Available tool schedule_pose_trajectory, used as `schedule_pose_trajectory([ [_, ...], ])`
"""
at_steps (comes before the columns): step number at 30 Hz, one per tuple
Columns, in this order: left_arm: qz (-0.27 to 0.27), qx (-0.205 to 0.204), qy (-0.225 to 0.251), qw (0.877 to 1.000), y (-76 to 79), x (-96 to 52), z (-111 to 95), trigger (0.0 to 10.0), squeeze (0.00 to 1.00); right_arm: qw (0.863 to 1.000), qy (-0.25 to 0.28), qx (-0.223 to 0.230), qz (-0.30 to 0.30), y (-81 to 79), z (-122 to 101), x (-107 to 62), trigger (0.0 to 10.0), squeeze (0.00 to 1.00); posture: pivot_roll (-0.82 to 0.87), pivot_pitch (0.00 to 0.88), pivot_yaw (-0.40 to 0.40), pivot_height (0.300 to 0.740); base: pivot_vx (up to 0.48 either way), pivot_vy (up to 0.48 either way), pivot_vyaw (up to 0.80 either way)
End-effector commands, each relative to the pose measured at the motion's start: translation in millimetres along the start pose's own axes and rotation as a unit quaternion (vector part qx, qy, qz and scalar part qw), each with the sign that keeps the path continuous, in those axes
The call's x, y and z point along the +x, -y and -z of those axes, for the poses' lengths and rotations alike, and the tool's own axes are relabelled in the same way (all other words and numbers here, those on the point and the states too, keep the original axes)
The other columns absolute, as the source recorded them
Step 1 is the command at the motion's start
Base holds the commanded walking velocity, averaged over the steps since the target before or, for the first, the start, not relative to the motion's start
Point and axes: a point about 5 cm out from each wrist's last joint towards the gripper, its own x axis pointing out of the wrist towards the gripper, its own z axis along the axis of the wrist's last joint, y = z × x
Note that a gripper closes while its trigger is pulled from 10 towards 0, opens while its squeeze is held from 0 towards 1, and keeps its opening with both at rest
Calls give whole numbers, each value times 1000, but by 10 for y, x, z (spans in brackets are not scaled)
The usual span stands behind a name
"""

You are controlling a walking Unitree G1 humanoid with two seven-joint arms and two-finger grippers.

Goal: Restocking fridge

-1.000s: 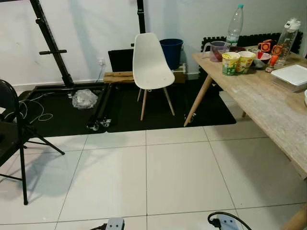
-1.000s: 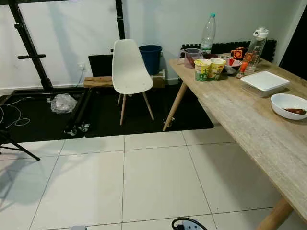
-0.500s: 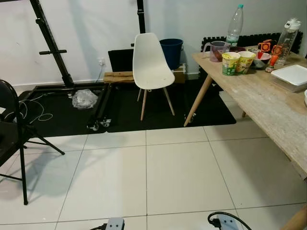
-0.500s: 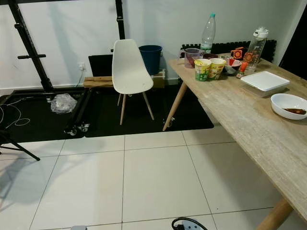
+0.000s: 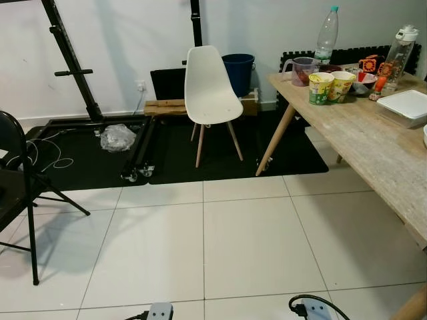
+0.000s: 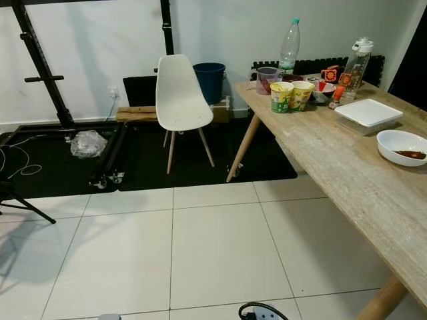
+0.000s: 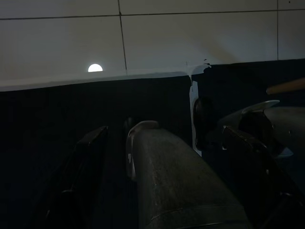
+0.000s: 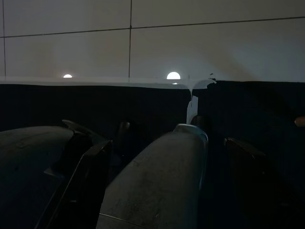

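Left gripper [image 7: 171,162] down low in deep shade above pale floor tiles, its two black fingers [image 7: 88,167] spread wide, with a rounded grey shape in the gap between them, too dim to identify. Right gripper [image 8: 169,167] likewise low and dark, fingers [image 8: 93,174] set just as wide around a similar grey form, small bright reflections on the tiles beyond. Ahead, on the robot's right, a long wooden table [image 6: 347,173] on slanted legs, carrying the goods for restocking. At its far end, near the wall, a tall clear water bottle [image 6: 288,45] upright behind a measuring jug [image 6: 266,80]; just in front, two yellow-green noodle cups [image 6: 282,97] side by side and touching. Further right, a clear drinking flask [image 6: 354,65] with a white lid, small orange items beside it, hard to make out. Nearer along the tabletop, a white lidded container [image 6: 368,113], then a white bowl [image 6: 400,145] with something dark inside. Left of the table, a white shell chair [image 6: 179,100] on a black floor mat [image 6: 200,170], a blue bucket [image 6: 209,79] behind it against the wall. On the far left, a black metal rack [image 5: 67,63], a crumpled plastic bag [image 5: 118,137] at its foot, and a black folding chair [image 5: 17,193] on the white tiled floor [image 6: 220,247]. At the near edge, a power strip [image 5: 308,309] with a black cable.
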Motion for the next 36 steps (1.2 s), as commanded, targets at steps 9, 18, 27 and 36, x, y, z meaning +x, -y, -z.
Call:
schedule_pose_trajectory([
  [9,-1,4,-4,1000,-9,-5,12,10000,0,1000,7,5,1,-14,-27,9,9255,0,-44,0,30,740,0,0,0],
  [18,-1,5,-4,1000,-9,-5,11,10000,0,1000,7,5,1,-13,-28,9,9255,0,-44,0,30,740,0,0,0],
  [27,-1,6,-4,1000,-13,-5,5,10000,0,1000,7,6,1,-19,-27,11,9216,0,-42,0,33,740,0,0,0],
  [36,0,3,-2,1000,0,0,2,10000,0,1000,7,5,1,-12,-30,9,9373,0,-40,0,27,740,0,0,0],
])
